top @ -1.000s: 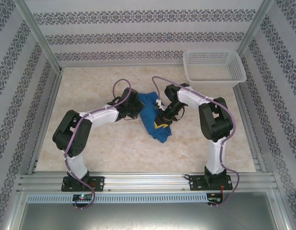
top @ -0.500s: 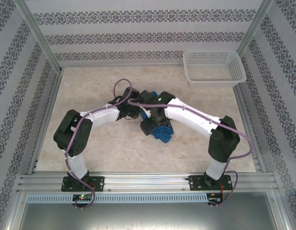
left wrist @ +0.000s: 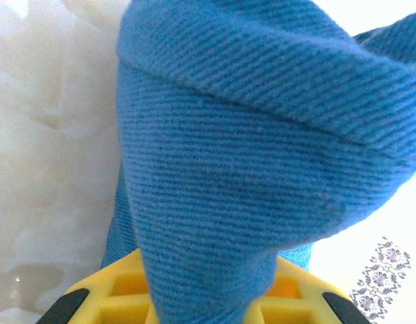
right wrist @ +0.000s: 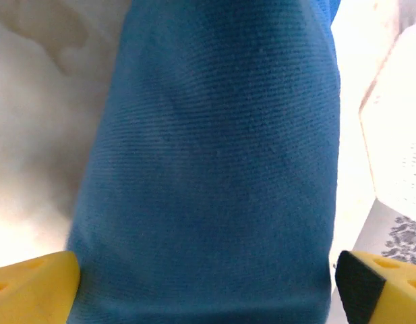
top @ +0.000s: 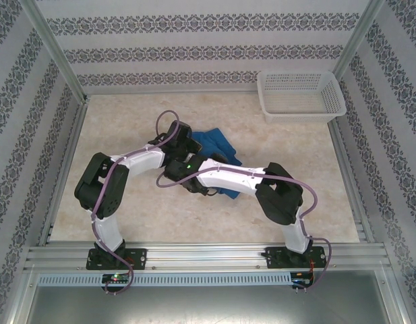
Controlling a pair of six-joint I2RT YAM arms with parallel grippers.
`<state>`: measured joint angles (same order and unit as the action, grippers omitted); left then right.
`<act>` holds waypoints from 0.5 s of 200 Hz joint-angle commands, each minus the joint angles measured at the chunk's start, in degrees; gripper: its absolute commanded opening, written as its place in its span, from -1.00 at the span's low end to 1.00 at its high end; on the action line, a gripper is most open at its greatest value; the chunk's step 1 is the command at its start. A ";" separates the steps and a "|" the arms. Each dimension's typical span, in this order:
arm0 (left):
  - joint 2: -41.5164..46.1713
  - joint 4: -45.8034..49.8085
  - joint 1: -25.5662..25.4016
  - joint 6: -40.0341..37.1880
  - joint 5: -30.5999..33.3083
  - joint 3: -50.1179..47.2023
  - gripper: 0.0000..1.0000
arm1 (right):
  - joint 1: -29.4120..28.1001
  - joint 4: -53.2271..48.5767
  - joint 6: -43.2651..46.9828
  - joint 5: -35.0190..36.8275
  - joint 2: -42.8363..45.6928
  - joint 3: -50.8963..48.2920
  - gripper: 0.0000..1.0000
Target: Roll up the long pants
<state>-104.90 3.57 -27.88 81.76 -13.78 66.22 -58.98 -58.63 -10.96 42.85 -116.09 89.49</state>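
Nearest us, the right gripper point(right wrist: 206, 277) reaches across to just left of mid-table. Its yellow fingers point(right wrist: 32, 283) stand wide apart with finely woven blue cloth filling the gap, and they do not squeeze it. Just beyond, the left gripper point(left wrist: 208, 297) is clenched on a hanging fold of the long pants point(top: 218, 144), a soft ribbed bundle bunched mid-table on the marbled tabletop point(top: 127, 128). Far right sits a white mesh basket point(top: 301, 94).
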 commanded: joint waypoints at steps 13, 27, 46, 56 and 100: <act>3.56 1.79 -3.94 3.26 -2.06 -2.32 -1.00 | 6.36 12.99 8.87 1.19 -6.51 0.87 0.94; 4.69 1.77 -3.94 3.61 -2.41 -2.83 -1.00 | 8.19 12.67 9.77 -2.01 -8.30 1.97 0.90; 5.91 1.27 -4.01 4.31 -3.44 -3.38 -1.00 | 10.47 11.98 10.35 -7.95 -10.37 2.82 0.76; 6.23 0.51 -3.94 5.08 -4.23 -3.86 -1.00 | 11.63 11.70 10.35 -12.11 -11.07 2.90 0.61; 8.19 -1.11 -4.02 6.48 -4.89 -5.37 -1.00 | 16.10 11.15 9.15 -26.51 -12.36 2.49 -1.00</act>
<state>-103.33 0.40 -25.39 85.19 -13.10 62.30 -51.18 -54.17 -1.65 30.17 -120.64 91.57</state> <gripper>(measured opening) 0.184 0.253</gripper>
